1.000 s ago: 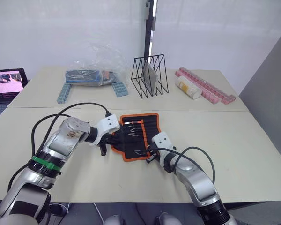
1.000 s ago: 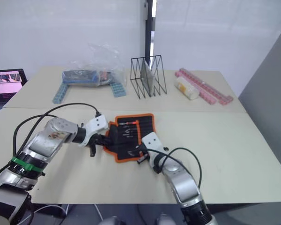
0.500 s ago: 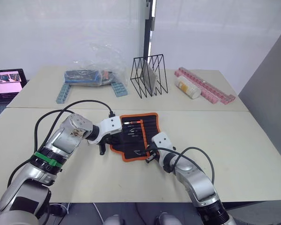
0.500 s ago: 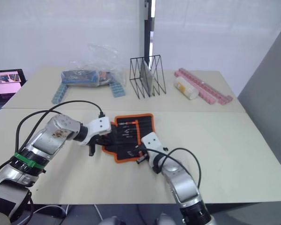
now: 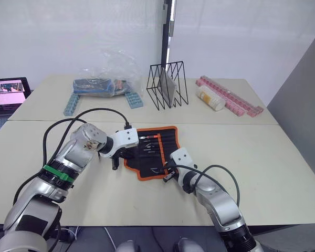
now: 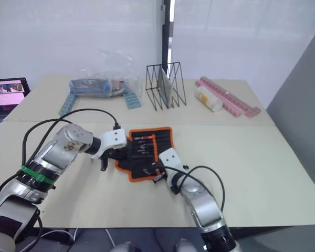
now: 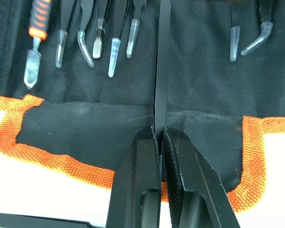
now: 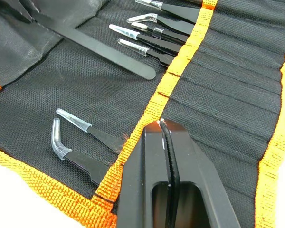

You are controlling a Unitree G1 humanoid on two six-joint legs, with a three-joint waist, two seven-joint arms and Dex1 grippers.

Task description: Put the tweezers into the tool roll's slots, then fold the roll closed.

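1. Nearest to me, the right tool [image 8: 164, 124] has its fingers pressed together with nothing between them, the tips resting on the orange stripe [image 8: 180, 66] of the tool roll [image 5: 155, 152] at its near right corner.
2. The roll lies open and flat on the near counter [image 5: 262, 168], about midway across it, orange edging all round.
3. Just beside the right tool's tips, two tweezers [image 8: 83, 142] sit in the slots [image 8: 228, 109], their clear-capped tips poking out over the black flap; one tip is bent.
4. At the roll's left edge the left tool [image 7: 157, 135] is clamped tight on a long slim black tweezer [image 7: 161, 61], which lies across the flap and points toward the slots.
5. Beyond that held piece, a further group of tweezers [image 7: 104, 35] sits in the row with clear-capped tips showing, and an orange-handled tool [image 7: 35, 45] lies at the end of the row.
6. On the far counter, from left to right: blue toothed bars [image 5: 71, 104] with a clear plastic bag [image 5: 107, 73], a black wire rack [image 5: 167, 84], a pale cylinder [image 5: 210, 98] and pink toothed bars [image 5: 236, 100].
7. A laptop [image 5: 5, 94] sits at the far left.
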